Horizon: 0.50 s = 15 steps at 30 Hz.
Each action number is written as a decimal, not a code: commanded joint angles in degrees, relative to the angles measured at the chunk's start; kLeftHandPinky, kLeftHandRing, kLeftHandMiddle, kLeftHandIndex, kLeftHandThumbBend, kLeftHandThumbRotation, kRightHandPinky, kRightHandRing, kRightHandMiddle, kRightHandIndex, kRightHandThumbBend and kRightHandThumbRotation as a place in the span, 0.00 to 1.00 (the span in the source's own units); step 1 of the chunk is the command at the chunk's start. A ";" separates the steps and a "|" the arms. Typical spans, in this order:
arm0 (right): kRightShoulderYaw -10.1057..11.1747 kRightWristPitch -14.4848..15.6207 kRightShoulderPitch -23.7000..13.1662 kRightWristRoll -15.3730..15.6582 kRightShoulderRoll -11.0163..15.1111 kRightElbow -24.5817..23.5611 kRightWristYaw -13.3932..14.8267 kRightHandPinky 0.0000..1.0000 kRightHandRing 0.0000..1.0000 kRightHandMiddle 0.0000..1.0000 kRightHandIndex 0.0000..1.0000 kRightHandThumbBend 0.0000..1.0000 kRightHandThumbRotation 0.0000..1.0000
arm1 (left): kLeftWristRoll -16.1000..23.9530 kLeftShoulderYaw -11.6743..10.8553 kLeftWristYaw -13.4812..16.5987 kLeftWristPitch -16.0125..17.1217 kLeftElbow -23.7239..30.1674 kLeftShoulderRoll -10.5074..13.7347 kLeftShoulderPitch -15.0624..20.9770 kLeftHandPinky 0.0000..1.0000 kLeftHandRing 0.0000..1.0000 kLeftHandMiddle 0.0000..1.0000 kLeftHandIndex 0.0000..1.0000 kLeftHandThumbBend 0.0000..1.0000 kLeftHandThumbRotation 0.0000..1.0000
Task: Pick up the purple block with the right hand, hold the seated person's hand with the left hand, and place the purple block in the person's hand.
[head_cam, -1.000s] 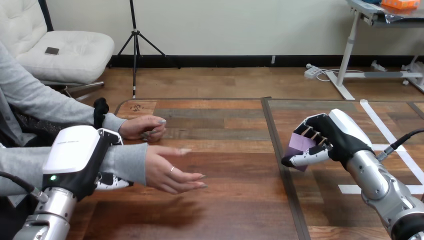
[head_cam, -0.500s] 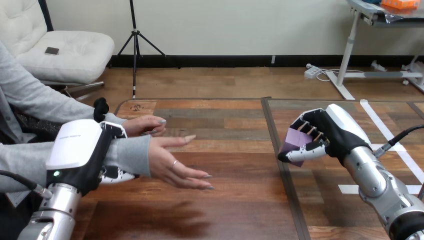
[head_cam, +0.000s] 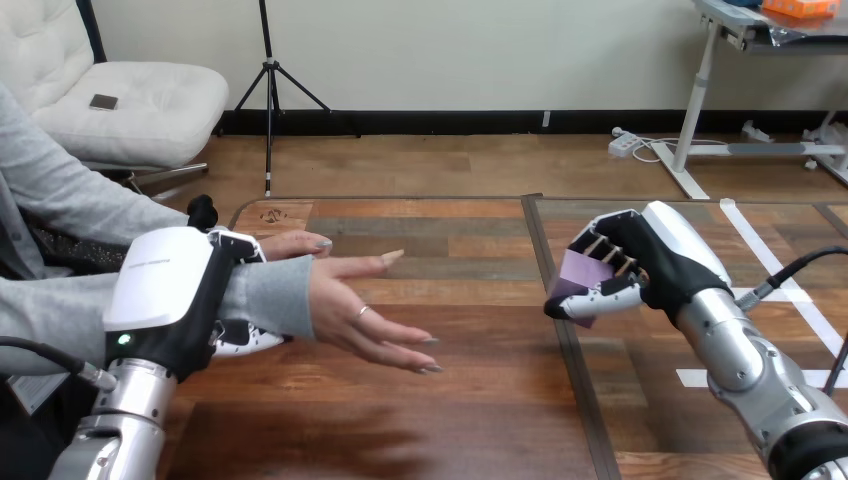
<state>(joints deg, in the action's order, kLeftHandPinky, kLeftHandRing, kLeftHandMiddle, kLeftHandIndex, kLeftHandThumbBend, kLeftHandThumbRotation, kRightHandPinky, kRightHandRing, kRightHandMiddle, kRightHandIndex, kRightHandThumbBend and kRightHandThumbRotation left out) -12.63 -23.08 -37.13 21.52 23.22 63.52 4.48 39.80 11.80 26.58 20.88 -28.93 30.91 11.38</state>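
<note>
My right hand (head_cam: 652, 262) hangs above the table right of centre, fingers and thumb curled round the purple block (head_cam: 581, 280), which shows between them. My left hand (head_cam: 170, 298) is at the left, its fingers and thumb wrapped round the person's grey-sleeved wrist (head_cam: 268, 297). The person's hand (head_cam: 370, 312) reaches out to the right from that grip, raised off the table, fingers spread and pointing toward the block. A gap of bare table separates that hand from the block. The person's other hand (head_cam: 292, 244) rests behind my left hand.
A dark seam (head_cam: 560, 330) runs front to back down the wooden table (head_cam: 460, 400) under the block. White tape marks (head_cam: 770, 270) lie on the right part of the table.
My left hand has lifted the person's wrist up and to the right. My right hand has carried the purple block a little to the left, narrowing the gap to the person's hand.
</note>
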 commanded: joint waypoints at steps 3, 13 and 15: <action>1.24 -1.51 -2.66 -1.50 -1.73 -4.79 0.17 0.33 0.37 0.42 0.46 0.76 0.00 | -1.73 -2.12 1.86 0.39 5.19 -2.14 4.45 0.17 0.22 0.29 0.30 0.72 0.00; 0.71 -2.07 -2.19 -1.13 -2.56 -6.87 -0.38 0.31 0.35 0.41 0.46 0.74 0.00 | -1.99 -2.13 1.46 0.12 5.44 -3.13 4.73 0.17 0.22 0.29 0.30 0.72 0.00; 0.72 -2.74 -2.03 -1.26 -2.86 -7.32 -0.51 0.31 0.35 0.41 0.46 0.74 0.00 | -2.05 -2.17 1.20 -0.13 5.79 -3.33 4.68 0.17 0.22 0.29 0.30 0.71 0.00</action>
<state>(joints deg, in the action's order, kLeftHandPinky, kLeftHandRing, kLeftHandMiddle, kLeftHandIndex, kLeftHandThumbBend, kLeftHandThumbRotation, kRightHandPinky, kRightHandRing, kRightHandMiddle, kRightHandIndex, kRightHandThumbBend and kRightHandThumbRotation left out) -12.57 -23.62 -37.11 21.03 21.19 59.83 3.94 39.80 11.73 26.58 20.48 -27.96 29.37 11.38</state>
